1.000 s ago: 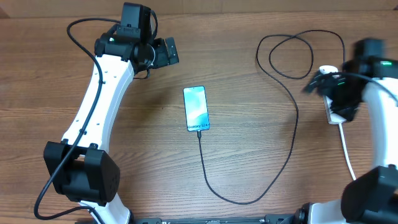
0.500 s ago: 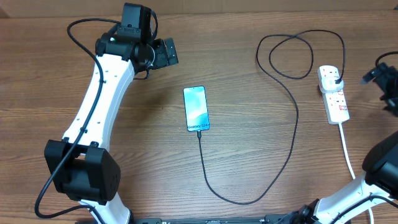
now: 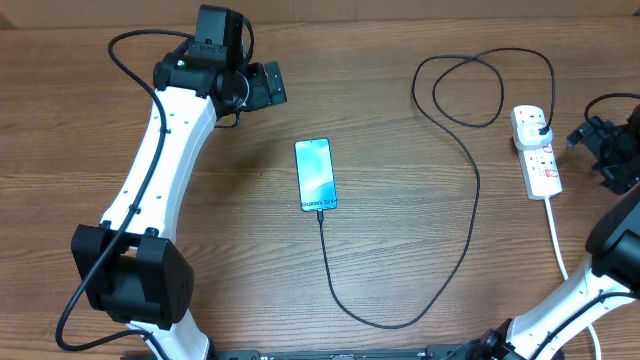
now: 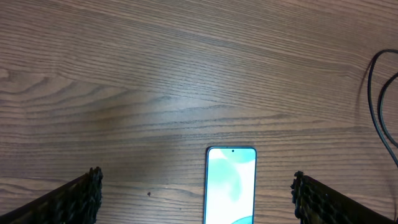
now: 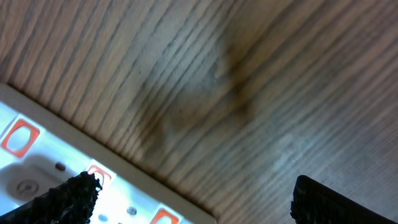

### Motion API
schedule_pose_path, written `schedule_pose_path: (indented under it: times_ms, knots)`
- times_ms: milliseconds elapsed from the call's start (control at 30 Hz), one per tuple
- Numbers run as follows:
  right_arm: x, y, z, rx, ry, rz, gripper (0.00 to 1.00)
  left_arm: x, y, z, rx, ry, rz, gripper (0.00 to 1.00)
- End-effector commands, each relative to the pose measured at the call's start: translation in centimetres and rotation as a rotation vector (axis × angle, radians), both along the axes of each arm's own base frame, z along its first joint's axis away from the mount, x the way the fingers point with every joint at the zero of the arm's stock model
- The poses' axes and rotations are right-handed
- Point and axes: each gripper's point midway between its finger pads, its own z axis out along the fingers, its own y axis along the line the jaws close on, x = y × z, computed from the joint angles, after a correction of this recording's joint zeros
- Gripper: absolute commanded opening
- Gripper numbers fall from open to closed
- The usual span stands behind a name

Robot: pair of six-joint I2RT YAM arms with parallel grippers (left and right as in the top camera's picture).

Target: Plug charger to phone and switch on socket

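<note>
We saw the left hand (image 3: 272, 85) open and empty over the far left of the counter (image 3: 380, 100). The phone (image 3: 315, 174) lay mid-counter, screen lit, with the charger (image 3: 470, 230) meeting its near edge and looping right to the socket (image 3: 537, 152). Just right of that, the right hand (image 3: 592, 155) hung open, empty.

Left tool (image 3: 268, 85) spread wide, empty, reaching forward; right tool (image 3: 595, 150) spread wide, empty, far right
</note>
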Motion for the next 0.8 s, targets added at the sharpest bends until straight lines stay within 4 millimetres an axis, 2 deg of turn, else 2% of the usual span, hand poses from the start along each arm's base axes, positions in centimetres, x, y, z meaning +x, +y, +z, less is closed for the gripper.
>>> schedule_pose_path:
  times_ms: [0,233,467,567,767]
  knots:
    - [0.8,0.1,-0.5,-0.005,-0.015,0.015,1.00,0.3,0.1,0.0,0.018,-0.009,-0.012,1.00]
    - [2.2,1.3,-1.7,-0.007,-0.018,0.056,1.00,0.4,0.5,0.0,0.018,-0.009,-0.004,1.00]
    - [1.5,1.7,-3.2,0.011,0.034,0.058,1.00,0.4,0.5,0.0,0.019,-0.009,-0.003,1.00]
    - [0.7,2.5,-4.1,0.050,0.073,0.083,1.00,0.4,0.5,0.0,0.018,-0.009,-0.004,1.00]
    - [0.8,3.6,-4.1,0.103,0.060,0.091,1.00,0.4,0.5,0.0,0.018,-0.009,-0.004,1.00]
